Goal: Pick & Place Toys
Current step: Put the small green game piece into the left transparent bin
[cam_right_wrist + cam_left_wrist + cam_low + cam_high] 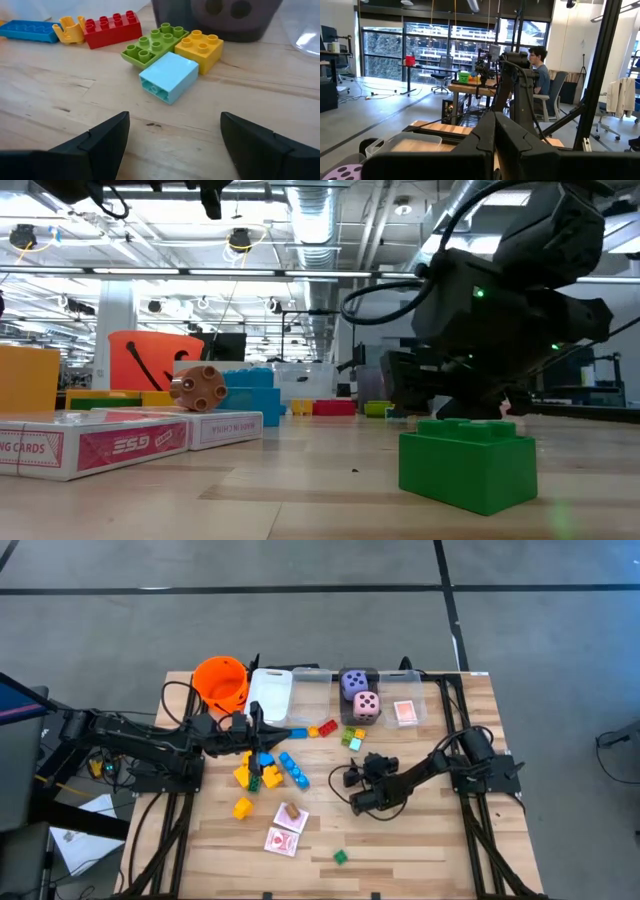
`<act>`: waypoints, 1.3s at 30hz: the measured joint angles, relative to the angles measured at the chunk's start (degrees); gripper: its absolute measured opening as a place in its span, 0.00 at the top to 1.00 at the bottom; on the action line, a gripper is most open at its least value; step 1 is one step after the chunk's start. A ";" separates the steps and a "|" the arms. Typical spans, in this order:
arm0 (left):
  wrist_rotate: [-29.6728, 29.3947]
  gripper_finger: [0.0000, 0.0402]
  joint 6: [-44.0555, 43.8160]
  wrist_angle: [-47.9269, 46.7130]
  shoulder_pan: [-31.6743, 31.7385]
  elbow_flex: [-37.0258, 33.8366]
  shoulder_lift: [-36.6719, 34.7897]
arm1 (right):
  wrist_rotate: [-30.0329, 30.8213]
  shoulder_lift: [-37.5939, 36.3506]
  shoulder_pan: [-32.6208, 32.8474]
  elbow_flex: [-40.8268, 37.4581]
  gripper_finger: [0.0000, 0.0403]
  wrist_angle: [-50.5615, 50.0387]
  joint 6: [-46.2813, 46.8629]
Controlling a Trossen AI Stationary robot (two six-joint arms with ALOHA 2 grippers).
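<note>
Two grippers: right gripper wide open, empty, near light blue block; left gripper shut, empty

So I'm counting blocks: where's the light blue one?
In the high view the light blue block lies mid-table, just in front of the bin holding the dice, touching the yellow block and light green block.

Open-plan lab: office chairs, workbench (seated person).
</note>
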 joint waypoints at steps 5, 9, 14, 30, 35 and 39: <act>-0.02 1.00 0.00 0.13 0.00 0.00 0.00 | -2.17 -0.17 -0.31 0.62 0.25 -6.56 9.29; -0.02 1.00 0.00 0.10 0.00 0.00 0.00 | -4.02 -0.32 0.29 0.78 0.25 -11.98 17.31; -0.02 1.00 -0.01 0.05 0.00 0.00 0.00 | -3.90 -0.09 1.89 1.36 0.25 -13.39 17.37; -0.02 1.00 0.00 0.38 0.00 0.00 -0.01 | -15.28 -0.02 4.64 13.64 0.25 -11.76 -31.08; -0.02 1.00 0.00 0.23 0.00 0.00 0.00 | -18.03 -0.04 5.79 15.52 0.25 -11.66 -40.56; -0.02 1.00 0.00 -0.07 0.01 0.00 0.00 | -21.16 -0.85 7.47 15.57 0.25 -9.85 -49.34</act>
